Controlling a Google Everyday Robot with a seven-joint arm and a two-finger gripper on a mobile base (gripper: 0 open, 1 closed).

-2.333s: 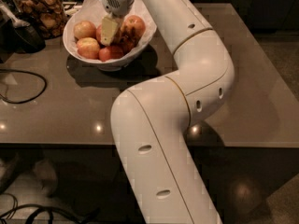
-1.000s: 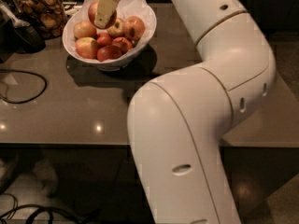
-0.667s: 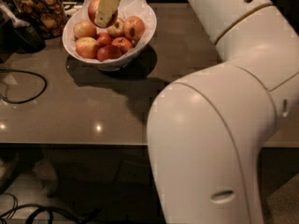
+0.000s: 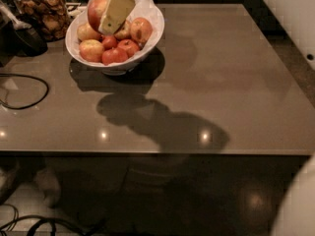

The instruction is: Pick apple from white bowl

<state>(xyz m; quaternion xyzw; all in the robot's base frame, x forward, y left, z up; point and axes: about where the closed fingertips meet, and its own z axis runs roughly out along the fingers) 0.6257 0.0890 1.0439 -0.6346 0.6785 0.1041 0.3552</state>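
The white bowl (image 4: 147, 47), lined with white paper, stands at the table's back left and holds several apples. My gripper (image 4: 105, 19) is raised above it, at the top edge. One cream finger (image 4: 117, 10) lies across the front of the apple (image 4: 96, 9), a large red-orange one over the bowl's back left, which sits higher than the other apples. The second finger is hidden behind it. The gripper looks shut on this apple. Smaller red apples (image 4: 114, 55) and paler ones (image 4: 91, 49) lie below.
A glass jar of brown snacks (image 4: 42, 9) stands left of the bowl, with a dark utensil (image 4: 22, 33) beside it. A black cable (image 4: 27, 90) loops at the left. The table's front edge (image 4: 147, 152) runs across. My white arm (image 4: 295, 205) shows at the right.
The arm's bulky links have swung out of view to the right. The gripper has risen a little with the large apple against its finger.
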